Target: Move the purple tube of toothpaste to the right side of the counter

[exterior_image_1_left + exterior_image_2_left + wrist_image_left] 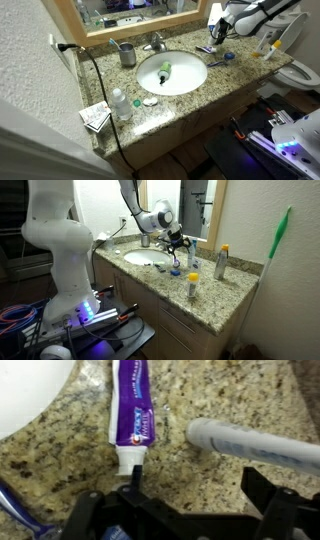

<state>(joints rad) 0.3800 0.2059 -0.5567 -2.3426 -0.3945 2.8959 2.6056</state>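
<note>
In the wrist view the purple tube of toothpaste (132, 405) lies flat on the speckled granite counter (205, 395), its white cap toward me. My gripper (198, 485) is open and empty just above the counter. One fingertip sits right by the tube's cap and the other is far off to the side; the tube is not between the fingers. In both exterior views the gripper (218, 36) (178, 243) hovers over the counter (232, 80) (225, 305) beside the white sink basin (180, 85). The tube can just be made out in the first.
A pale grey tube-like handle (250, 445) lies at the right of the wrist view and a thin blue stick (20, 510) at the far left by the sink rim (30, 390). A green object (165, 70) lies in the basin. Faucet (155, 43), cup (127, 54), bottles (193, 284) (221, 262) stand around.
</note>
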